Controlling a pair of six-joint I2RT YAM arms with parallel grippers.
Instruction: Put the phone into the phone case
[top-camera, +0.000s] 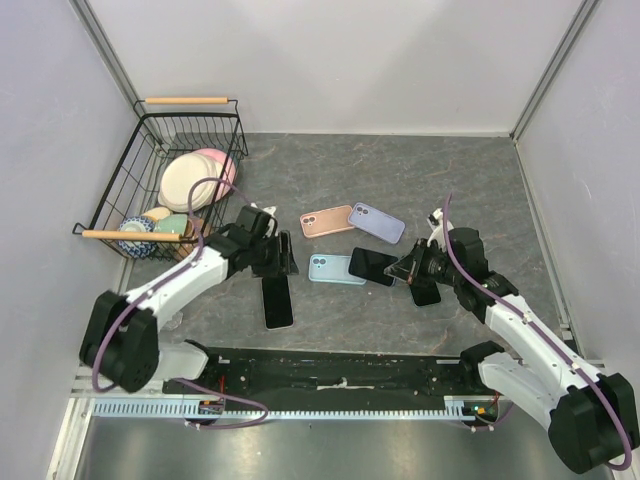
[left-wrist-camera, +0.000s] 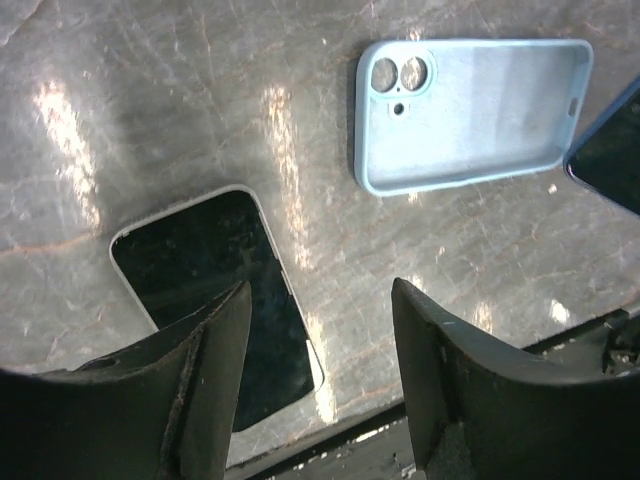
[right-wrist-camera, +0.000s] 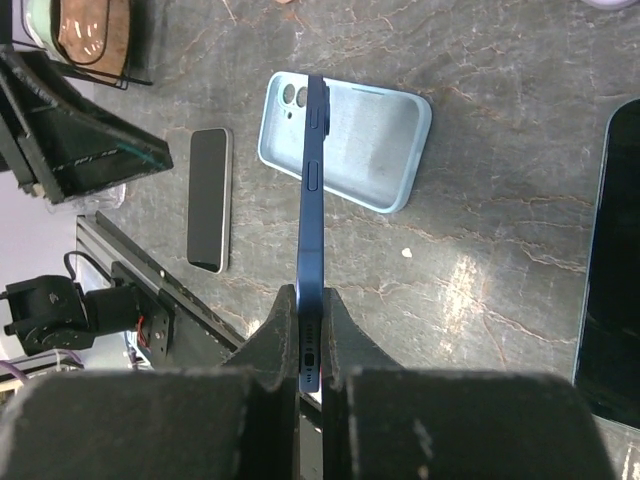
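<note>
**Blue phone clamped screen up over the light blue case**

I have the grey table (top-camera: 450, 180) under both arms, with the wire basket (top-camera: 190, 117) of dishes well off to the far left of the left jaws.

The left gripper (left-wrist-camera: 320, 310) hangs low with its jaws spread wide and nothing between them. In the left wrist view, a white-rimmed phone (left-wrist-camera: 200, 270) lies screen-up, partly beneath the left finger (left-wrist-camera: 215, 380) and reaching out ahead of it. I cannot tell whether that finger touches it. The right finger (left-wrist-camera: 450, 380) sits over bare table.

The right gripper (right-wrist-camera: 312, 295) has its jaws closed tight on the blue phone (right-wrist-camera: 314, 170), which is held screen up and runs straight out ahead of the fingertips. I see its side buttons in the right wrist view. Its far end crosses the camera end of the light blue case (right-wrist-camera: 380, 140), which lies open side up ahead of these jaws. Whether phone and case touch, I cannot tell.

That same case lies ahead of the left jaws and to their right.

A black phone (right-wrist-camera: 608, 290) lies flat just right of the right jaws. Further ahead of both jaws, a pink case (top-camera: 327, 221) and a purple case (top-camera: 377, 222) rest just beside each other.
</note>
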